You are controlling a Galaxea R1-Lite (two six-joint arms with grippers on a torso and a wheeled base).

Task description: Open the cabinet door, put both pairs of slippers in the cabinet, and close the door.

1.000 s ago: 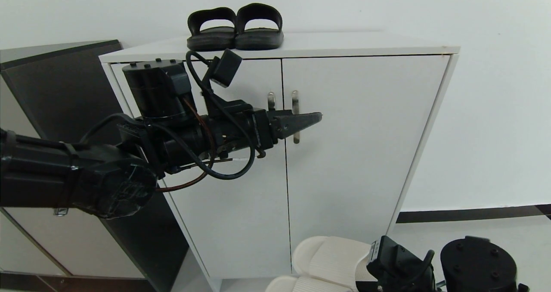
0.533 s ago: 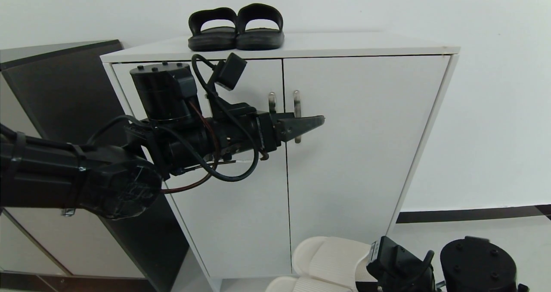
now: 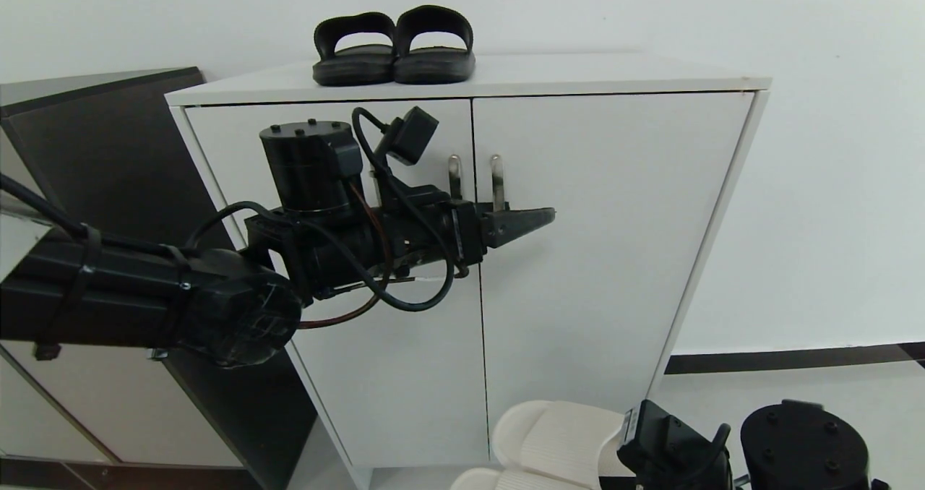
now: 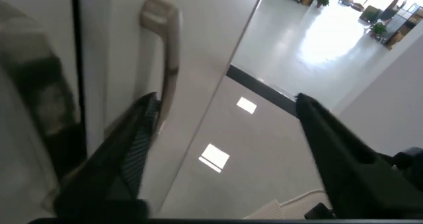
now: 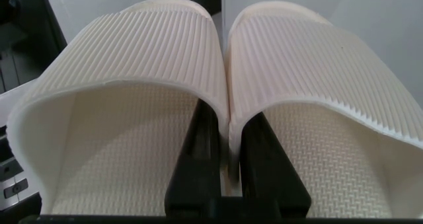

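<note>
The white cabinet [image 3: 607,259] stands with both doors shut, and two metal handles meet at its middle. My left gripper [image 3: 536,221] is open in front of the right door's handle [image 3: 496,181]. In the left wrist view that handle [image 4: 168,59] lies just beside one finger [image 4: 135,148], inside the open left gripper [image 4: 225,105]. A black pair of slippers [image 3: 394,45] rests on the cabinet top. Low at the front, my right gripper [image 5: 228,154] is shut on the white pair of slippers [image 5: 152,85], pinching their two inner walls together. The white slippers [image 3: 549,432] sit close before the right door's foot.
A dark grey cabinet [image 3: 108,150] stands against the white cabinet's left side. A white wall with a black skirting strip [image 3: 795,358] runs behind. Bare pale floor [image 3: 795,385] lies to the right of the cabinet.
My left arm has moved right and a little down, bringing the open gripper lower across the right handle. The right gripper and white slippers have stayed put.
</note>
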